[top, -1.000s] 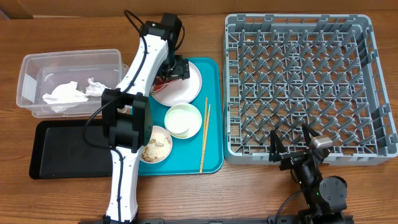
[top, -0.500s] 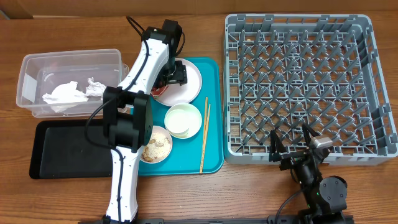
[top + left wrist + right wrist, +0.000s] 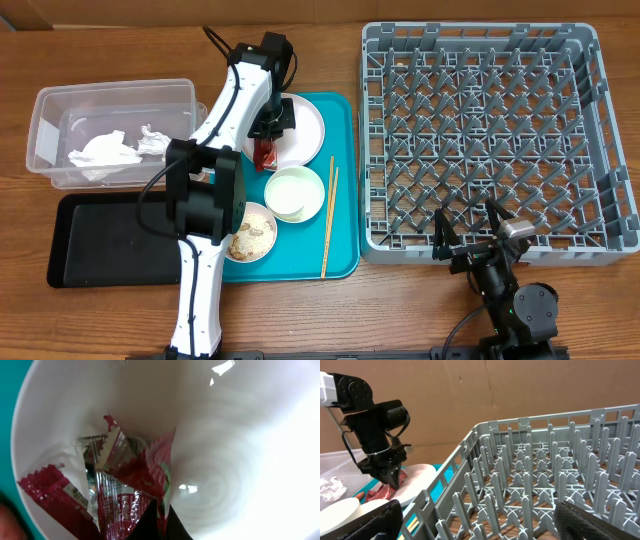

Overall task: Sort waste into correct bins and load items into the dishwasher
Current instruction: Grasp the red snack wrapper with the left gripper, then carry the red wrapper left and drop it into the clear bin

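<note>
**Left gripper: pinched closed on a wrapper, over the plate**

Tool. Left gripper [image 3: 266,140], jaws brought together on a fold of the crumpled red-and-silver wrapper [image 3: 125,490]; dark fingertips [image 3: 152,527] meet at the foil's near edge. Right gripper [image 3: 470,232] spread wide, holding nothing, at the near side of the dish rack [image 3: 480,60].

Item. Wrapper lies on the near-left part of the white plate [image 3: 305,120], which sits at the far end of the teal tray [image 3: 345,200].

Handling, as judged. Very light, thin, springy foil; slick surface, not fragile. Best taken at a bunched fold, not a single flat layer, which could slide free. The plate below is hard and smooth.

Destination. Probably the clear tub [image 3: 50,105], far left, where white tissue [image 3: 100,152] already lies.
</note>
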You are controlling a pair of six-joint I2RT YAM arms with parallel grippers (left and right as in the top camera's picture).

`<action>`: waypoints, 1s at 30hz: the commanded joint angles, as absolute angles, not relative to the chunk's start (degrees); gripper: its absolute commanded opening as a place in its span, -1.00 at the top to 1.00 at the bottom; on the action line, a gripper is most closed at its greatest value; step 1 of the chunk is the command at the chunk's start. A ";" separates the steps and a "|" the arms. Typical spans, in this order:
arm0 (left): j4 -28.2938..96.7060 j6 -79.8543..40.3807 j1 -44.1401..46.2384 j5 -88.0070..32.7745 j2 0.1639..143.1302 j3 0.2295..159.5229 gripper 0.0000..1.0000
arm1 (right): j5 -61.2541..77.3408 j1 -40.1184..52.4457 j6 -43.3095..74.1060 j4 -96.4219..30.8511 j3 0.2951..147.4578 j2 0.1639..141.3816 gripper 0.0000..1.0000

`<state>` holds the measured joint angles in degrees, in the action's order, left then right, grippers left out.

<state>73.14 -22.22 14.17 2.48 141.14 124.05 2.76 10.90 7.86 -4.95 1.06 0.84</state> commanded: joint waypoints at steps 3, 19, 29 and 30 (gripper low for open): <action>76.84 -22.24 13.47 3.40 141.64 131.41 0.92 | 3.11 10.74 7.70 -4.60 0.47 0.19 -1.00; 93.69 -23.29 2.26 2.87 141.62 159.54 0.92 | 3.11 10.74 7.70 -4.60 0.47 0.19 -1.00; 96.82 -24.88 -10.70 -3.51 141.64 159.94 0.92 | 3.11 10.74 7.70 -4.60 0.47 0.19 -1.00; 96.82 -24.88 -11.64 -3.68 141.64 159.44 0.92 | 3.11 10.74 7.70 -4.60 0.47 0.19 -1.00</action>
<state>96.53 -23.92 -8.93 -0.99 141.27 159.76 2.76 10.90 7.88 -4.95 1.06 0.84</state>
